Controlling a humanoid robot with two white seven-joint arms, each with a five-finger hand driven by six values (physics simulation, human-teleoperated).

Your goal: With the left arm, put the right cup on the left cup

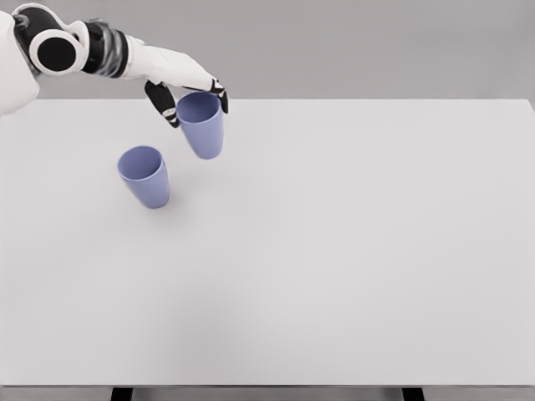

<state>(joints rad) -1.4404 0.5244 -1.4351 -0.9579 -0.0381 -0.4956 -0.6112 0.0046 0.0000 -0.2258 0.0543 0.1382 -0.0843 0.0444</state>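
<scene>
Left hand [194,93], upper left: fingers clasp right cup [201,125] at rim. Advice: centre over left cup [145,175], lower upright.

A wide white counter [351,251] fills most of the view under soft, even light, with a plain grey wall [351,46] behind it.

We see our left hand [191,90] holding one blue cup [201,125] by its rim, near the other cup [145,176] on the white table [351,251].
</scene>
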